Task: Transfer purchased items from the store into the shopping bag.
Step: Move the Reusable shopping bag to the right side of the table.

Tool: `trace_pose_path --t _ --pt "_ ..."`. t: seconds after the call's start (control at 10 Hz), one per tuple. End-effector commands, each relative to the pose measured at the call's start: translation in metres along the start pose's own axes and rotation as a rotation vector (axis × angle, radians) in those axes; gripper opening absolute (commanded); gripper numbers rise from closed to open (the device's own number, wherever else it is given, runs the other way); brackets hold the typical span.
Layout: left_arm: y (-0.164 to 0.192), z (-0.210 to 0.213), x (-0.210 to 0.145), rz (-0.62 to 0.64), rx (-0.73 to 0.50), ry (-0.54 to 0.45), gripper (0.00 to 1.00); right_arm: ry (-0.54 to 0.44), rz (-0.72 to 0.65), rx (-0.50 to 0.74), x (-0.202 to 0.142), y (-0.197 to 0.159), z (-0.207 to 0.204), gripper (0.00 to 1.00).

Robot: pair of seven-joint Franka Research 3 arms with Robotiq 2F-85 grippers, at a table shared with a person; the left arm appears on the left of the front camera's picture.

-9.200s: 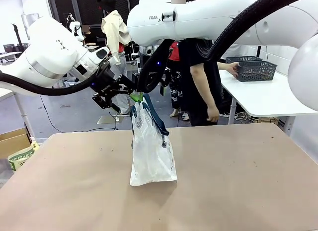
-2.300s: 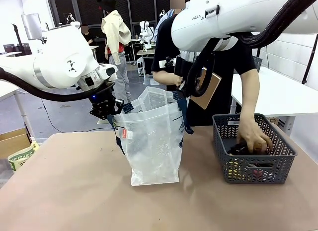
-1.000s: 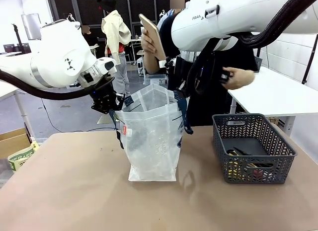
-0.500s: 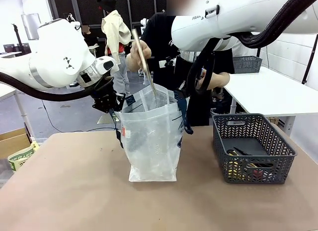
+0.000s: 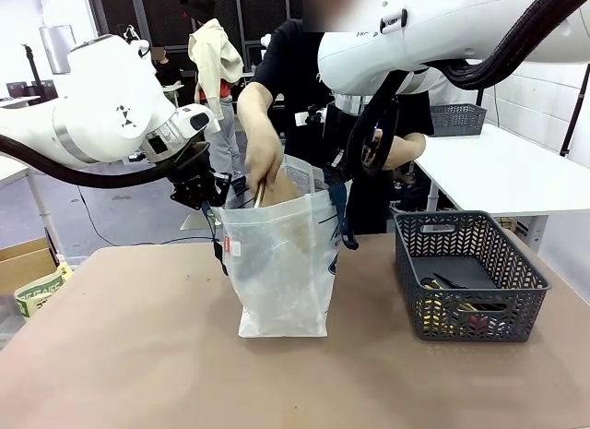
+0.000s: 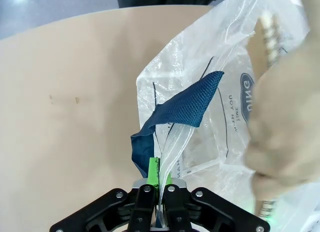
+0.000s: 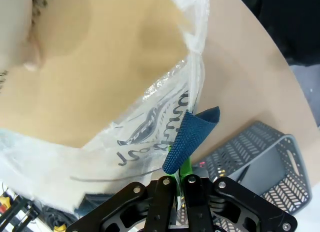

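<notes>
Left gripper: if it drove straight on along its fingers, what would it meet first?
The left gripper is shut on the shopping bag rim, so it would push into the navy strap handle and bag wall first. The person's hand lies beyond, off to one side; depth unclear.

White left arm and right arm are trailing thick black hoses; the person is wearing a black short-sleeved top
</notes>
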State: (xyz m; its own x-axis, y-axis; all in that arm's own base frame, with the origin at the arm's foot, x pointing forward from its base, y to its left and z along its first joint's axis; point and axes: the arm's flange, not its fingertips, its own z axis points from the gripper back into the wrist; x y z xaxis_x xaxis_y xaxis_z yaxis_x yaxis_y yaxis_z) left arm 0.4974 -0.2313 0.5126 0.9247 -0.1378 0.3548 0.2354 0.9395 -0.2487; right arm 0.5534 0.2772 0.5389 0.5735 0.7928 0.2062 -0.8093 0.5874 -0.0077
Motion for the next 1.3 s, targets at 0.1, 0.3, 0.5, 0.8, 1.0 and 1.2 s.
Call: trace_pose_path --t 0.1,0.3,0.5,0.8,1.0,1.2 --pt "0.0 0.0 0.0 0.0 0.0 0.0 0.0 0.001 -0.004 0.001 -0.0004 -0.0001 -0.0007 0.0" --pt "0.0 0.0 0.0 0.0 0.0 0.0 0.0 0.001 -0.004 0.001 -0.0004 -0.0001 -0.0007 0.0" --pt "0.0 0.0 0.0 0.0 0.0 0.0 0.0 0.001 -0.004 0.001 -0.0004 -0.0001 -0.0007 0.0" --pt "0.0 0.0 0.0 0.0 0.0 0.0 0.0 0.001 -0.004 0.001 -0.0004 -0.0001 -0.0007 0.0" --pt "0.0 0.0 0.0 0.0 0.0 0.0 0.0 0.001 -0.004 0.001 -0.0004 -0.0001 -0.0007 0.0" --pt "0.0 0.0 0.0 0.0 0.0 0.0 0.0 0.001 -0.004 0.001 -0.0004 -0.0001 -0.0007 0.0"
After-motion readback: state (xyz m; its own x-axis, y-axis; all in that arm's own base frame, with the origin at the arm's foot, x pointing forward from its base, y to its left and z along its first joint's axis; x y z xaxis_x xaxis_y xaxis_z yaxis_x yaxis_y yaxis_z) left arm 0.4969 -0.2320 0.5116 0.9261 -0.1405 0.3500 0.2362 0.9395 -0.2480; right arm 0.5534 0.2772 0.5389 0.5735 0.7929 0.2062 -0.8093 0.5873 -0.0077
